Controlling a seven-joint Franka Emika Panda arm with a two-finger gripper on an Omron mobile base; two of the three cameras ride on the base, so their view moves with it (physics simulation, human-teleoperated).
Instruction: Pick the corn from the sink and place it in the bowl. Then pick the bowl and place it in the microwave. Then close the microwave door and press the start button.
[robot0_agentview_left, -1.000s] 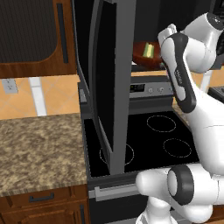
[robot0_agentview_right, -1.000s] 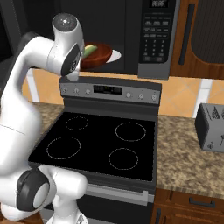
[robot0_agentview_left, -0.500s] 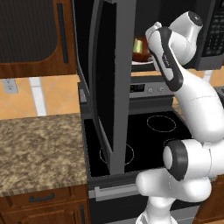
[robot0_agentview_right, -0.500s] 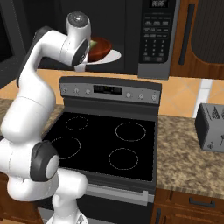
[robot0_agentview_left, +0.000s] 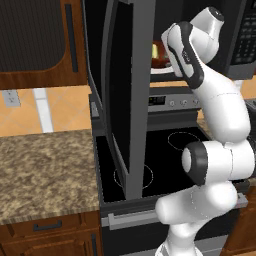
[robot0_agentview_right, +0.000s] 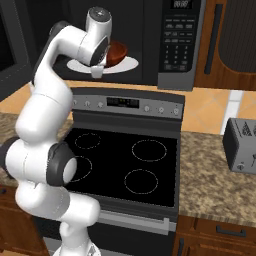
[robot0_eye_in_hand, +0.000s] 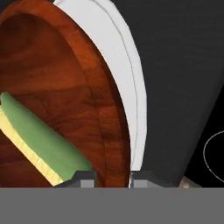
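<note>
My gripper (robot0_eye_in_hand: 113, 178) is shut on the rim of the reddish-brown bowl (robot0_eye_in_hand: 57, 83), one fingertip inside it and one outside. The corn (robot0_eye_in_hand: 39, 135) lies in the bowl, its green husk up and yellow kernels along one edge. I hold the bowl (robot0_agentview_right: 117, 51) inside the microwave (robot0_agentview_right: 176, 75) cavity, just above the white turntable plate (robot0_agentview_right: 129, 64). The gripper (robot0_agentview_right: 106, 59) sits at the bowl's left side in the right base view. The microwave door (robot0_agentview_left: 120, 100) stands wide open, swung out to the left. In the left base view the bowl (robot0_agentview_left: 158, 51) peeks out behind my forearm.
The black stove top (robot0_agentview_right: 125, 165) lies directly below the microwave, with its control panel (robot0_agentview_right: 122, 102) under the cavity. A silver toaster (robot0_agentview_right: 241, 145) stands on the granite counter (robot0_agentview_right: 210, 175) at the right. More counter (robot0_agentview_left: 45, 170) lies left of the open door.
The arm has reached further up and in, carrying the bowl with the corn deeper into the microwave cavity over the white plate. The gripper has stayed shut on the rim.
</note>
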